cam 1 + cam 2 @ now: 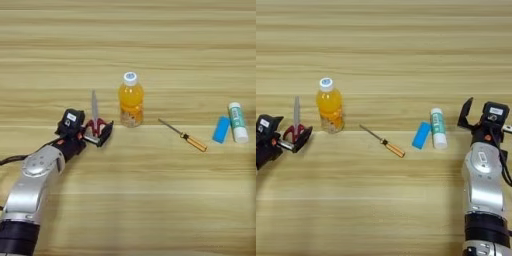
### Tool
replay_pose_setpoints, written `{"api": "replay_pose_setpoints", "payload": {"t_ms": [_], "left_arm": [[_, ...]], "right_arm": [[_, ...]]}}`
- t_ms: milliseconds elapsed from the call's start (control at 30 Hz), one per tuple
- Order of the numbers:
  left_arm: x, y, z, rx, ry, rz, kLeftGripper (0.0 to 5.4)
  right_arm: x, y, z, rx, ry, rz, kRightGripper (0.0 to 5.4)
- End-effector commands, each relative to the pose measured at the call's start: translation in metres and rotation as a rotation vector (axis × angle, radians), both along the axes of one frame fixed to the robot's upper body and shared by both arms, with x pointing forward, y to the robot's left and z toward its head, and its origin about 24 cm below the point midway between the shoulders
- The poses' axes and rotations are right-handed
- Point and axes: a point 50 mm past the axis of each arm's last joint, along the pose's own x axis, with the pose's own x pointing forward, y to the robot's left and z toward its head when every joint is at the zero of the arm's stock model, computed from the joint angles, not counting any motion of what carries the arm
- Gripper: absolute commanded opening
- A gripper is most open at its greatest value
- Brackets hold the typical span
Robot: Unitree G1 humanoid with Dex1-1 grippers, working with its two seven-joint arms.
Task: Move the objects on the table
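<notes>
While I watch both eye views, the scene reads like this:

Table (150, 200): light wood planks, filling both views.

Left gripper (98, 131): at the scissors' red handles, near the left side. I see its black fingers on either side of the handles, open and not clamping them.

Scissors (94, 117): lying flat, blade pointing away from me, handles at the gripper, just left of the bottle.

Bottle (131, 100): upright, white cap on, orange juice inside, standing apart from the scissors.

Screwdriver (184, 135): lying at a slant right of the bottle, thin shaft toward the bottle, orange handle toward me.

Block (221, 129): blue, lying flat, just beside the tube.

Tube (237, 122): white and green, lying flat at the right end of the row.

Right gripper (471, 116): only the right eye view shows it. It hangs right of the tube, apart from it, holding nothing; its fingers stand wide open.

Left arm (35, 185): the left eye view shows its silver forearm; the right eye view shows only the gripper end.
</notes>
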Motion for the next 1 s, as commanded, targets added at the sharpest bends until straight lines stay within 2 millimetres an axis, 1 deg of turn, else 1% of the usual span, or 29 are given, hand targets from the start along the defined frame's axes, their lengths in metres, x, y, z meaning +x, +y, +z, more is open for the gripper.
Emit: {"api": "replay_pose_setpoints", "payload": {"t_ms": [33,267,633,1000], "left_arm": [[0.002,-0.002,-0.004,0.027,0.018,-0.008,5.35],[0.005,0.003,-0.007,0.048,0.009,0.026,5.35],[0.009,0.004,-0.015,0.050,0.024,0.042,5.35],[0.010,-0.008,-0.021,0.040,0.042,0.005,5.35]], "right_arm": [[0.002,0.003,0.003,0.005,-0.008,0.001,5.40],[0.002,0.003,0.003,0.005,-0.009,0.001,5.40],[0.002,0.003,0.004,0.005,-0.008,0.002,5.40],[0.002,0.003,0.004,0.007,-0.009,0.002,5.40]]}}
